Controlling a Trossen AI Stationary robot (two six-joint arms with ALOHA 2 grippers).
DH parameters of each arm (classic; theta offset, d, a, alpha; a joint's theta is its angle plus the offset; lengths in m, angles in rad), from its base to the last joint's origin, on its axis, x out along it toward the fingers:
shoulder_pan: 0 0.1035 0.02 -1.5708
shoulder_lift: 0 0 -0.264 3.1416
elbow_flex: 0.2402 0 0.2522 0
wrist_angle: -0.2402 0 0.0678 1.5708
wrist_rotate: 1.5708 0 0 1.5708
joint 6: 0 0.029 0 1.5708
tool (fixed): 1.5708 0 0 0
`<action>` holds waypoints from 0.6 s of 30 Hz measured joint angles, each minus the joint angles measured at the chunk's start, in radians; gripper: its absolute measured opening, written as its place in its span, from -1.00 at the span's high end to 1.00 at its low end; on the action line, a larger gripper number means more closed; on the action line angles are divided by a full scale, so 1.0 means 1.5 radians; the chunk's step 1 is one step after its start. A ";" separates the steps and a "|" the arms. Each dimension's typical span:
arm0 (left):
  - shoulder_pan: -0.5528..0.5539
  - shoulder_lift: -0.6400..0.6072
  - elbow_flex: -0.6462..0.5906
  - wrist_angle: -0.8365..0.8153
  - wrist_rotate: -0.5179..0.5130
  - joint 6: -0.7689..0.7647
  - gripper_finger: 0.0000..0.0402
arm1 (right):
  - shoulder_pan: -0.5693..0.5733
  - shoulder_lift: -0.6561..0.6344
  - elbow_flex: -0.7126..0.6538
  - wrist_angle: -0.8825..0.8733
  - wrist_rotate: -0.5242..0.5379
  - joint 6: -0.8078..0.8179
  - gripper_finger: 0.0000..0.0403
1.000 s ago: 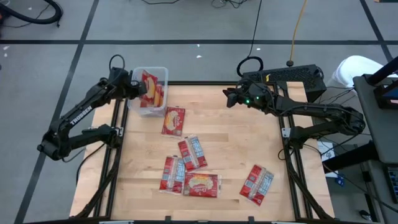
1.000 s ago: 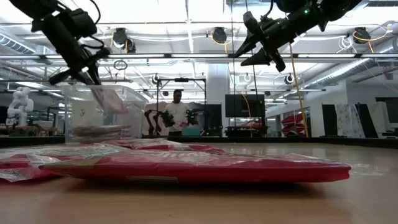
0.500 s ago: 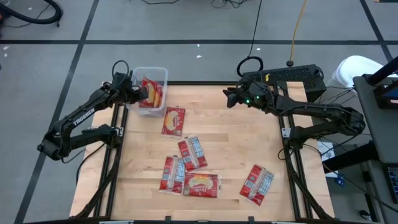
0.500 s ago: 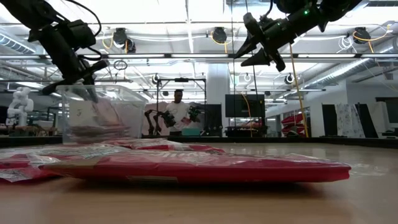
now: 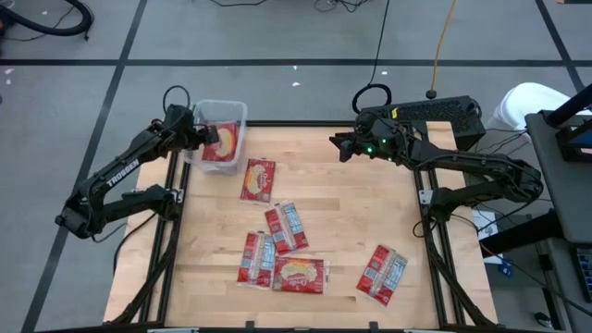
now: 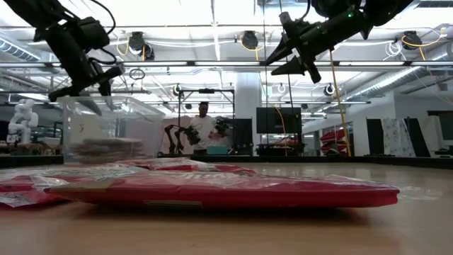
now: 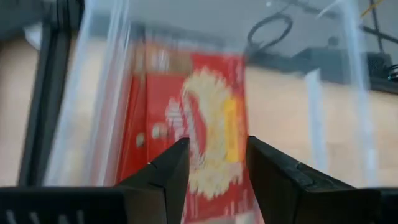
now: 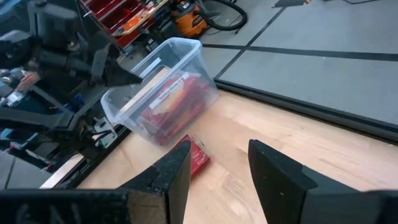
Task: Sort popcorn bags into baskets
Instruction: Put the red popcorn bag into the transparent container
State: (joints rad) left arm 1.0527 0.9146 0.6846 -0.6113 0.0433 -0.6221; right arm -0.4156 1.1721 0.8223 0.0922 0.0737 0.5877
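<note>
A red bag lies flat in the clear basket at the table's far left corner, the left gripper above it with fingers apart and empty, five more bags on the table, the right gripper parted, idle, far right.

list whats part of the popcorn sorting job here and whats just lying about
Job: popcorn bags on the table, the bag in the tub, clear basket, left hand at the basket, right hand waiting above the table.
Lying about: black box, floor cables.
</note>
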 joint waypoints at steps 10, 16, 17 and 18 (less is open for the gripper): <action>0.000 0.000 0.074 0.000 0.030 0.011 0.20 | -0.013 0.000 0.000 -0.047 -0.082 0.038 0.23; -0.001 0.000 0.108 -0.021 0.079 0.019 0.20 | -0.028 -0.002 0.000 -0.120 -0.213 0.137 0.23; -0.001 0.000 0.111 -0.023 0.092 0.023 0.20 | -0.028 -0.003 0.000 -0.127 -0.233 0.150 0.23; 0.000 0.000 0.113 -0.023 0.108 0.027 0.20 | -0.027 -0.003 0.000 -0.127 -0.253 0.163 0.23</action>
State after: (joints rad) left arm 1.0523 0.9142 0.8546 -0.6463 0.2056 -0.5823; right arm -0.4566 1.1669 0.8223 -0.0984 -0.3059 0.8328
